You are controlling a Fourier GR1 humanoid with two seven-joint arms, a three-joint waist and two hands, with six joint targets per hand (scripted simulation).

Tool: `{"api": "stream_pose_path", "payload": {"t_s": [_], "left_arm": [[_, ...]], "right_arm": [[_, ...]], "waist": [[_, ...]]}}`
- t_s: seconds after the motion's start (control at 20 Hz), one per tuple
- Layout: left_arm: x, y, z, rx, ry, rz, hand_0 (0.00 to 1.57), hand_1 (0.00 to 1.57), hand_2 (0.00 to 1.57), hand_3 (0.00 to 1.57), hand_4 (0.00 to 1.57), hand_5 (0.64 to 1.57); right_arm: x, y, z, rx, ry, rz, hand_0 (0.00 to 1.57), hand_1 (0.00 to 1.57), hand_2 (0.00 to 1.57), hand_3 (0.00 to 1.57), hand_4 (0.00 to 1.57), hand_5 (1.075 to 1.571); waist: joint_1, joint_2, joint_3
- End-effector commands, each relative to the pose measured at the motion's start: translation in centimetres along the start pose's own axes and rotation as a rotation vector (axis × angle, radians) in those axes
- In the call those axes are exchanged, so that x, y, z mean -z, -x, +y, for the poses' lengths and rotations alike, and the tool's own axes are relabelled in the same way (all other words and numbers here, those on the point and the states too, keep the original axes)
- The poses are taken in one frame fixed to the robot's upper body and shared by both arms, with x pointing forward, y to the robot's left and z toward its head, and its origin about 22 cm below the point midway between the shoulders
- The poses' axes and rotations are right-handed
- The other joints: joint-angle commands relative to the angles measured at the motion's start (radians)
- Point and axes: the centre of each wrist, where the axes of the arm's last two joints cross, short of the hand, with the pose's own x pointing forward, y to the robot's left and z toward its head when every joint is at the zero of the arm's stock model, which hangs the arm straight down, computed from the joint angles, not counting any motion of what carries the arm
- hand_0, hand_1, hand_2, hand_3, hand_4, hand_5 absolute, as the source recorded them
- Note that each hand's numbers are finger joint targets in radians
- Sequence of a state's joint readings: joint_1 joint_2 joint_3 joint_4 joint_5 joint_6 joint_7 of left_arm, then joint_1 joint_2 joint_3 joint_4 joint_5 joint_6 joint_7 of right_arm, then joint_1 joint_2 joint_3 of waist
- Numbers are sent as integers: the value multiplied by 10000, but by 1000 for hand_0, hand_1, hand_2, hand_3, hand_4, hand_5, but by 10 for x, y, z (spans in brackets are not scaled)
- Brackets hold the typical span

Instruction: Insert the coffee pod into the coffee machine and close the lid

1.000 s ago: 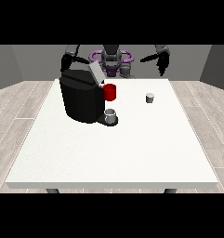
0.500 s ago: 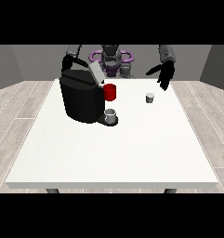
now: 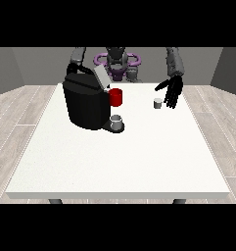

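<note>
1. The white worktop [image 3: 119, 162] fills the near part of the view, bare toward the camera.
2. On its drip stand, at the machine's front, sits a small grey cup [image 3: 117, 120], well off to the view's left of the visible hand and nearer the camera than it.
3. The black coffee machine [image 3: 86, 103] stands on the worktop's left half, far from the hand at the view's right. Its grey lid [image 3: 101, 77] is tilted up and open. A red part [image 3: 116, 97] shows on the machine's front, above the cup.
4. The pod [image 3: 158, 103], small and grey-white, stands upright on the worktop just beside the hand, on its side toward the machine. I cannot tell whether they touch; it looks apart.
5. The hand at the view's right [image 3: 171, 90] hangs over the worktop's far right part, fingers straight and spread, pointing downward, holding nothing.
6. The other hand is partly hidden behind the machine's top at the view's left; only its arm [image 3: 78, 55] and part of the hand show, so its fingers cannot be judged.
7. Farthest back is the robot's torso [image 3: 116, 61].
</note>
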State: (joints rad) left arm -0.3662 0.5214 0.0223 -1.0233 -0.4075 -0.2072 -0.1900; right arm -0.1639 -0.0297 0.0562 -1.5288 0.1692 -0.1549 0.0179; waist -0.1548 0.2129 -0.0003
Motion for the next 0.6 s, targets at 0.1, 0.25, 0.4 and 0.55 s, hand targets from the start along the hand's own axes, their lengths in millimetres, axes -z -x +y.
{"api": "stream_pose_path", "payload": {"t_s": [0.1,0.25,0.4,0.55], "left_arm": [[13,2,-11,872,-113,-431,488,488,724,486,0,1571],[27,-13,-23,1646,-828,-765,940,940,950,692,81,1571],[31,-27,-36,2427,-363,-1208,1071,1071,1107,914,448,1571],[38,-28,-40,3176,-74,-676,941,941,1039,871,429,1571]], "right_arm": [[9,17,-6,152,359,499,0,0,0,0,0,1571],[19,16,-6,-51,61,-93,0,0,0,0,0,1571],[12,31,11,74,-35,783,0,0,0,0,0,1571],[17,27,11,-11,-344,1095,0,0,0,0,0,1571]], "waist": [[380,71,1],[292,576,2],[620,-126,5],[386,-194,4]]}}
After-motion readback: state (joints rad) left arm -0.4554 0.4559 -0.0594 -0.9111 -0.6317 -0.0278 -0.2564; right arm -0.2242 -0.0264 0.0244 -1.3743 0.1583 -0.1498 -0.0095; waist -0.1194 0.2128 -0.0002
